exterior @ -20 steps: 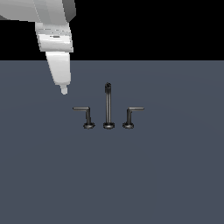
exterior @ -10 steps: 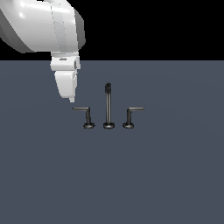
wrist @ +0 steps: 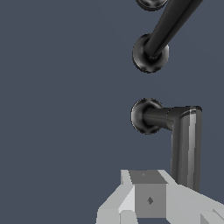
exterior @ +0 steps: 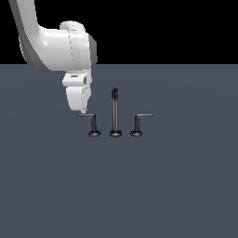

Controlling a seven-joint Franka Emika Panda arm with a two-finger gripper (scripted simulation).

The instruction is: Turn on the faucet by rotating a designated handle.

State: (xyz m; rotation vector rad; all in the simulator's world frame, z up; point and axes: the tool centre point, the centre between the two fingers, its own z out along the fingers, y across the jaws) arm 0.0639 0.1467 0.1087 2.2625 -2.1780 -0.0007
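**A:** Where is the gripper in the exterior view?

**B:** It hangs from the white arm, which comes in from the upper part of the exterior view's left. Its pale tip points down and sits right at the outer end of the handle, the lever whose thin arm reaches toward the exterior view's left. Whether tip and lever touch, I cannot tell.

**A:** Are the fingers spread or pressed together?

**B:** I cannot tell. From this angle they merge into one pale wedge.

**A:** And the faucet?

**B:** Three dark metal pieces stand in a row on the flat grey-blue surface. The tall spout is upright in the middle. The handle is on the exterior view's left of it, and the mirror-image lever is on the right, with its arm reaching right. Each piece has a small round base, and the bases stand apart.

**A:** What does the wrist view add?

**B:** The handle fills the middle: its round base, the short post, then the bend into the long thin arm, which runs down beside the grey gripper body. The arm's end is hidden behind the gripper. The spout rises from its own base further on, and the rim of a third base shows at the edge. The fingertips show at the bottom of the picture here, but the grip state stays unclear.
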